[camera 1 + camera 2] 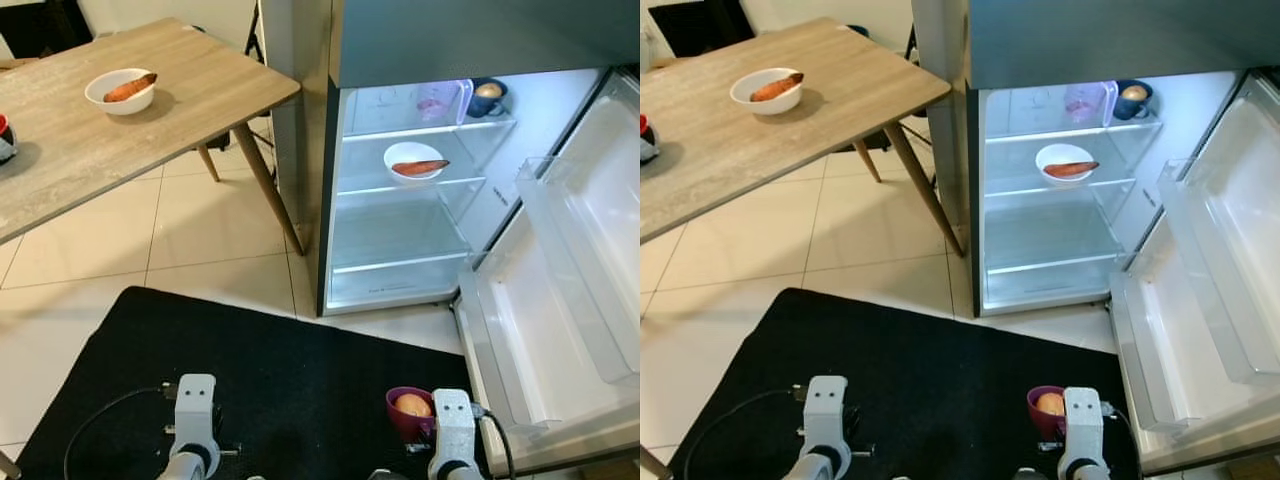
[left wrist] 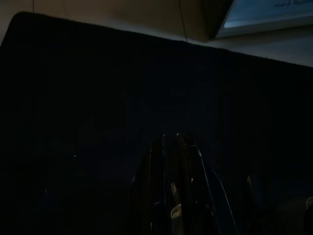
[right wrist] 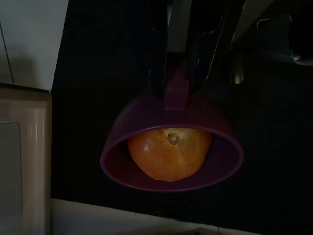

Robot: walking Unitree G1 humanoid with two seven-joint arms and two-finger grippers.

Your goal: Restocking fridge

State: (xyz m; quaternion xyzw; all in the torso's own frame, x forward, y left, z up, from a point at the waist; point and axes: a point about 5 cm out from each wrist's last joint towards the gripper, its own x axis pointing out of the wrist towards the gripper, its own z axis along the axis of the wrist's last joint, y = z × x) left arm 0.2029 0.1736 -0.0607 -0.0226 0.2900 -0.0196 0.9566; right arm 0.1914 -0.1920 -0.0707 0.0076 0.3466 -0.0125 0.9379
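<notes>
The right pincer point(image 3: 176, 81) pinches the handle of a purple cup point(image 3: 171, 161) holding an orange point(image 3: 168, 152).

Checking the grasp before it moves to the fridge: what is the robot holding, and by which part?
The right gripper holds the purple cup by its handle, with an orange inside. The left gripper holds nothing.

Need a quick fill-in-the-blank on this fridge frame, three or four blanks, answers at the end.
1. The right pincer is shut on the handle of a purple cup holding an ____.
2. The white bowl with a carrot inside the open fridge sits on the ____ glass shelf from the top.
3. A second white bowl with a carrot rests on the ____ table.
4. The left pincer hangs over the ____ floor mat.

Missing words: orange; second; wooden; black
</notes>
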